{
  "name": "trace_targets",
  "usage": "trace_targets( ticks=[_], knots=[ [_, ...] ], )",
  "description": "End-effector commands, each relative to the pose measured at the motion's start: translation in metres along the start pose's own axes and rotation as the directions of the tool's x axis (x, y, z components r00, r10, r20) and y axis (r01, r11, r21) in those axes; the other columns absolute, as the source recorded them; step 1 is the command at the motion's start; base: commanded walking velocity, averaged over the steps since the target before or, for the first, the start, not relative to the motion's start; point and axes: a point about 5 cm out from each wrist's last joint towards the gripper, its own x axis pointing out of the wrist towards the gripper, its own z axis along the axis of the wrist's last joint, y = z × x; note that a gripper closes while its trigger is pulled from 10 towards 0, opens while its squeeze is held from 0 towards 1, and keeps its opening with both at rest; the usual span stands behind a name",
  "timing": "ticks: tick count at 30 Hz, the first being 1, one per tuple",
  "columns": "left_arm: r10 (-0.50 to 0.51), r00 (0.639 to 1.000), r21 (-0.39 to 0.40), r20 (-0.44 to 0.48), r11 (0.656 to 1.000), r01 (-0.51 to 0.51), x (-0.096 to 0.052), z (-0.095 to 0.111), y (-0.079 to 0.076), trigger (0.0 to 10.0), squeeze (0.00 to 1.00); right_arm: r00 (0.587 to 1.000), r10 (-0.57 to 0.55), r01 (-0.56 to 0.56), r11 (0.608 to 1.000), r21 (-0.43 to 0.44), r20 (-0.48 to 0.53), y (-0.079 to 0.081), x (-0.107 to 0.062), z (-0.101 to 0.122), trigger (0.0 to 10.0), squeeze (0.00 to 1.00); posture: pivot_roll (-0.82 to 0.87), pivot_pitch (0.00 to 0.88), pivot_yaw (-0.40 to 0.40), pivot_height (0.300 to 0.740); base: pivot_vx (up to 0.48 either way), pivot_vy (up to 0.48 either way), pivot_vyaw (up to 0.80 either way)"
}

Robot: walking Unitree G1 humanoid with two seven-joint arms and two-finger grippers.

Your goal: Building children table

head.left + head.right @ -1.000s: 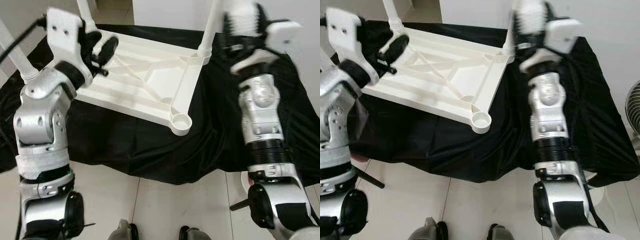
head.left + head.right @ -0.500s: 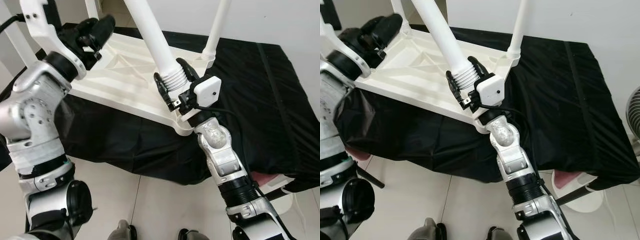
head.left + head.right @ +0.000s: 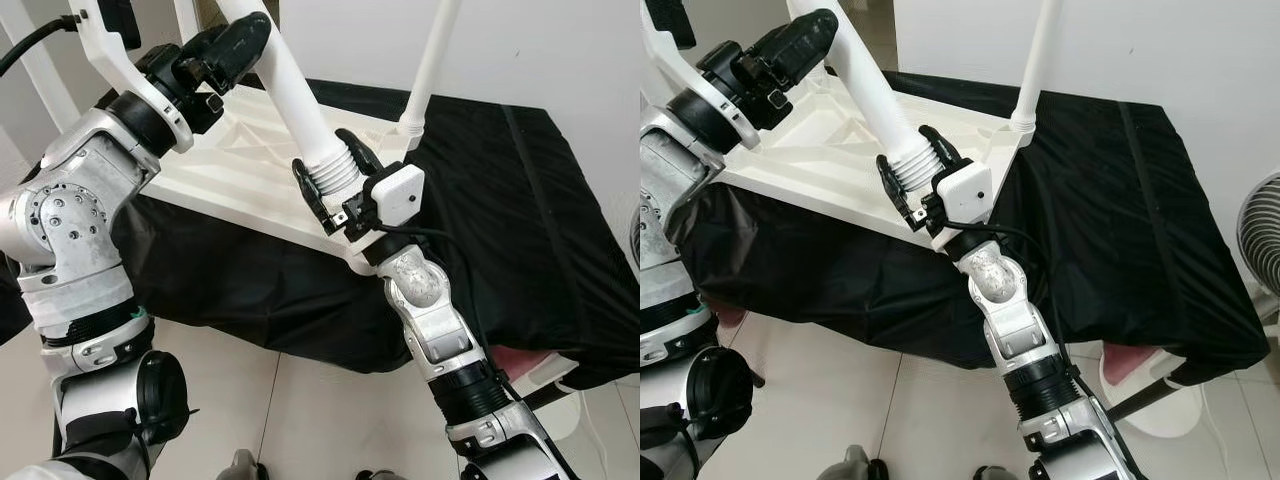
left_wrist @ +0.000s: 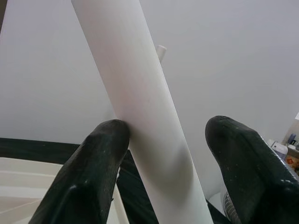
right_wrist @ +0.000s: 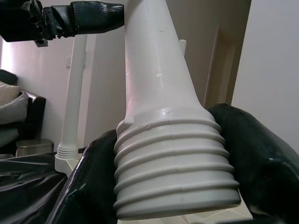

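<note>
The white table top (image 3: 240, 175) lies upside down on a black cloth (image 3: 520, 220). My right gripper (image 3: 328, 167) is shut on the ribbed threaded end of a loose white leg (image 3: 295, 100), just above the top's near corner. The leg slants up and away to my left. Higher up, my left gripper (image 3: 238, 38) is open around the leg's shaft (image 4: 140, 107); one finger (image 4: 100, 154) touches it, the other (image 4: 243, 158) stands apart. A fitted leg (image 3: 430, 60) stands upright at the far right corner. The near corner socket is hidden behind my right wrist.
More white legs (image 3: 35, 85) rise at the top's far and left corners. A fan (image 3: 1260, 235) stands on the right. A white and pink object (image 3: 1140, 385) lies on the tiled floor (image 3: 290, 400) under the cloth's edge.
My right arm swung in from the right and now holds the leg's threaded end over the near corner. My left gripper rose a little to the leg's shaft.
</note>
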Motion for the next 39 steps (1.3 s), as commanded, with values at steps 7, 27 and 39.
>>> trace_targets(
  ticks=[7, 27, 39],
  knots=[
    [0.061, 0.996, -0.007, -0.067, 0.998, -0.062, 0.011, -0.009, 0.006, 10.0, 0.00, 0.997, 0.056, -0.052, 0.995, -0.080, 0.057, 0.011, 0.000, 0.009, 10.0, 0.00, 0.01, 0.027, 0.031, 0.740, 0.000, 0.000, 0.00],
    [0.117, 0.990, -0.028, -0.073, 0.992, -0.120, 0.010, -0.010, 0.013, 0.0, 0.00, 0.997, 0.056, -0.062, 0.993, -0.099, -0.061, 0.020, -0.010, -0.010, 10.0, 0.00, 0.01, 0.049, 0.040, 0.740, 0.000, 0.000, 0.00],
    [0.007, 0.989, 0.100, -0.145, 0.995, 0.007, 0.009, -0.023, -0.004, 0.0, 0.00, 0.980, 0.111, -0.118, 0.992, -0.033, -0.164, 0.024, -0.015, -0.024, 10.0, 1.00, 0.01, 0.060, 0.039, 0.740, 0.000, 0.000, 0.00]
  ],
)
